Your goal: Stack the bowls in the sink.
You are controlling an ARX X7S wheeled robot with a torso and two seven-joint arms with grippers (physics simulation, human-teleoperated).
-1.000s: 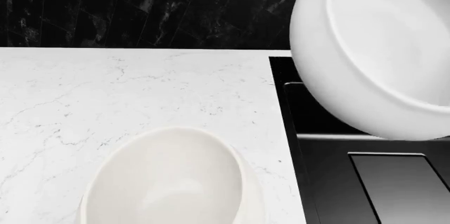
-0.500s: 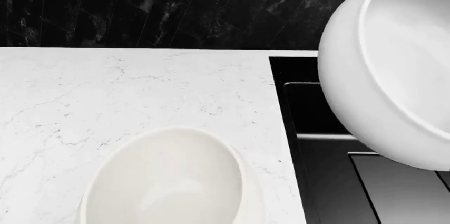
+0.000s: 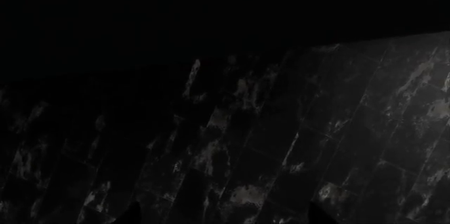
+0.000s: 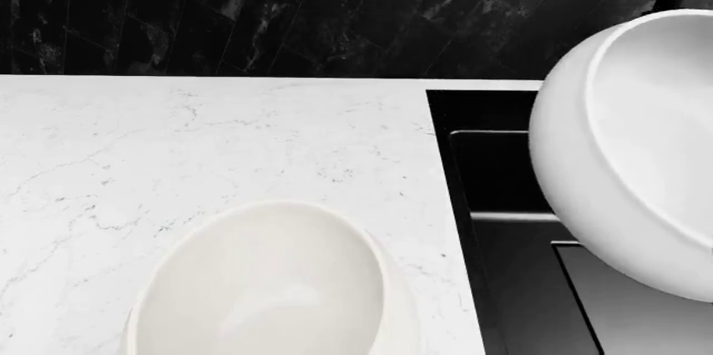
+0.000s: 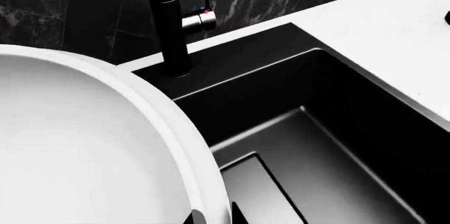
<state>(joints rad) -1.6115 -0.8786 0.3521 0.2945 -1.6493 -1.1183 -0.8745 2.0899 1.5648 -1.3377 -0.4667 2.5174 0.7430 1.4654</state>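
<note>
The smaller pure white bowl (image 4: 624, 154) hangs tilted over the black sink (image 4: 496, 188), at the right of the head view. My right gripper (image 5: 212, 217) is shut on its rim, one finger inside the white bowl (image 5: 77, 145) and one outside, above the sink basin (image 5: 330, 145). The larger cream-white bowl (image 4: 267, 284) sits on the marble countertop (image 4: 167, 138), left of the sink at the near edge. My left gripper (image 3: 223, 216) shows only two dark fingertips set wide apart with nothing between them, facing the dark tiled wall.
A tall black faucet (image 5: 168, 23) with a steel handle stands at the sink's back edge. White marble countertop (image 5: 393, 34) also runs along the sink's other side. Black marbled tiles (image 4: 223, 12) form the back wall. A raised panel (image 5: 260, 192) lies on the sink floor.
The white bowl in my right gripper has moved right and down over the sink, uncovering more of the back wall. The cream-white bowl has stayed in place.
</note>
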